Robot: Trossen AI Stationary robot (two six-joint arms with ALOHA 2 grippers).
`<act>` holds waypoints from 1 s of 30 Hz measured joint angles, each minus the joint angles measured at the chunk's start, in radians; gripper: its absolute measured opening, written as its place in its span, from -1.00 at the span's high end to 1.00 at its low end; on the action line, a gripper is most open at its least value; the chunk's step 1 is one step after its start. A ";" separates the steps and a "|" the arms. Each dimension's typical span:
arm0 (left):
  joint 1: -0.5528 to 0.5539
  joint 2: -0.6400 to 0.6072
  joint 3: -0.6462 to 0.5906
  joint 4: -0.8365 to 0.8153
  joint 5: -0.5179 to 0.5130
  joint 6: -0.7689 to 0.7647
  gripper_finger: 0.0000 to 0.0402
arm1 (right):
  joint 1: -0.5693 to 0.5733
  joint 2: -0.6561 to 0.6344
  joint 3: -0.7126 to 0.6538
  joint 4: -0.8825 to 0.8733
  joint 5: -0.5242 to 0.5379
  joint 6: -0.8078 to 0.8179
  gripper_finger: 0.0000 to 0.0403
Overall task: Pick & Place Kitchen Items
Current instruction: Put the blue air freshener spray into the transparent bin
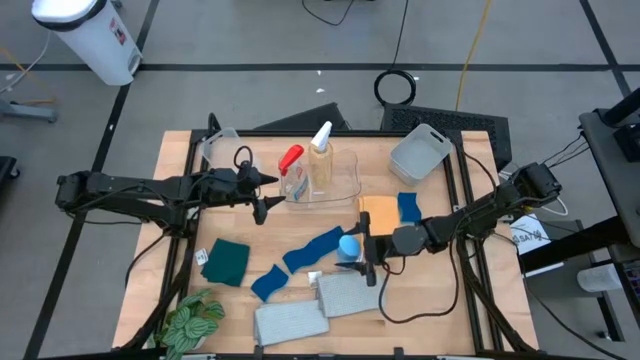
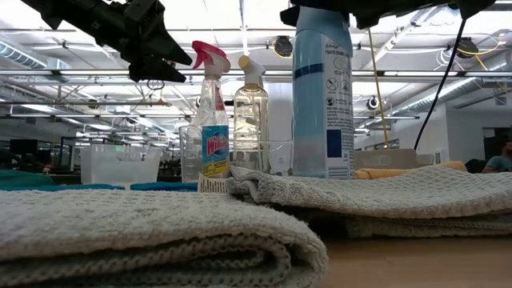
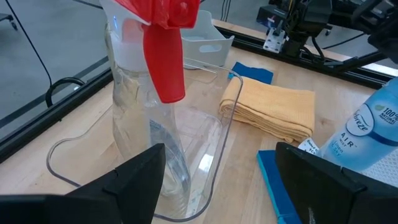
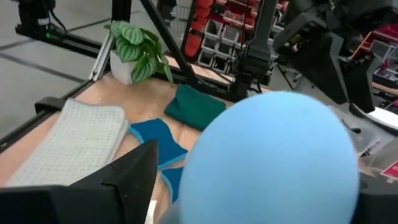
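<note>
Left gripper: left gripper [image 1: 268, 192] hangs just beside the red-trigger bottle [image 1: 291, 160], jaws spread wide and empty; in the left wrist view the bottle [image 3: 146, 81] stands close ahead of the two fingers [image 3: 134, 180], inside the clear tub [image 1: 345, 178].
Right gripper: right gripper [image 1: 362, 248] sits at the blue-capped bottle [image 1: 348, 245], jaws apart on either side of its cap [image 4: 273, 155]; no squeeze is visible, so I judge it not yet gripped.
Risk, blue-capped bottle: it stands tall and narrow [image 2: 323, 92] on the table; a close that lands high or off-centre on the rounded cap could slip and tip it onto the grey towels.
Risk, red-trigger bottle: a reach that comes in slightly wide could catch the trigger head or the tub's thin wall, knocking over this bottle or the white-trigger bottle [image 1: 321, 150] standing beside it.
Bottles: three, two in the clear tub and one out near the middle of the table.
Sponges: three blue [image 1: 408, 207], one touching the orange cloth near the grey tub [image 1: 420, 155].
Cloths: one orange, and one teal [image 1: 227, 262].
Grey towels: two, [image 1: 346, 294] and [image 1: 290, 323], at the near edge.
Plant: one [image 1: 192, 322], at the corner.
</note>
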 joint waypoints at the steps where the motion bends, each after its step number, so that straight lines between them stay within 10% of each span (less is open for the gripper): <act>1: 0.000 0.000 0.000 0.000 0.000 0.000 -0.53 | 0.000 0.000 0.000 -0.004 0.000 0.004 -0.45; 30: 0.000 0.000 0.000 0.000 0.000 0.000 -0.53 | -0.031 0.000 0.000 0.020 0.215 0.337 -0.15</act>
